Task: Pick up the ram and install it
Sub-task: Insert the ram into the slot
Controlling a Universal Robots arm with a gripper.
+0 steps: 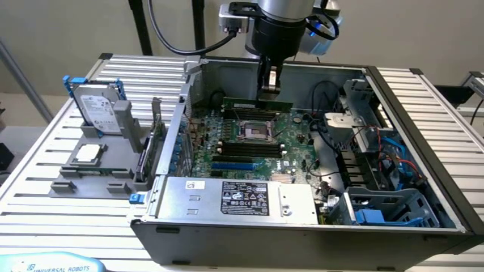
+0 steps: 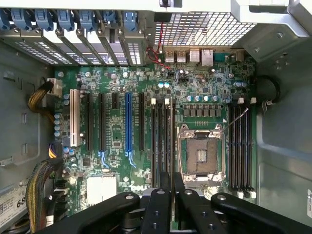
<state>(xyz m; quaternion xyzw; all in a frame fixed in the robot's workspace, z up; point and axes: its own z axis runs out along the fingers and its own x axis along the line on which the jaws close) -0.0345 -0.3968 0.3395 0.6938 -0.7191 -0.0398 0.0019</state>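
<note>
Ram [image 1: 257,104] was green; motherboard [image 2: 117,141] green, with blue slot [image 2: 128,122] among black ones; hard drive [image 1: 98,110] silver, blue-framed; gripper [image 2: 171,176] black.

"UNIVERSAL ROBOTS" is printed on a pale blue object [image 1: 47,264] at the exterior view's lower left corner. "DELL" is printed in white on the green motherboard [image 2: 117,141]. The digits "68" are seen on a white label [image 2: 10,208]. The power supply label [image 1: 246,198] cannot be read.
</note>
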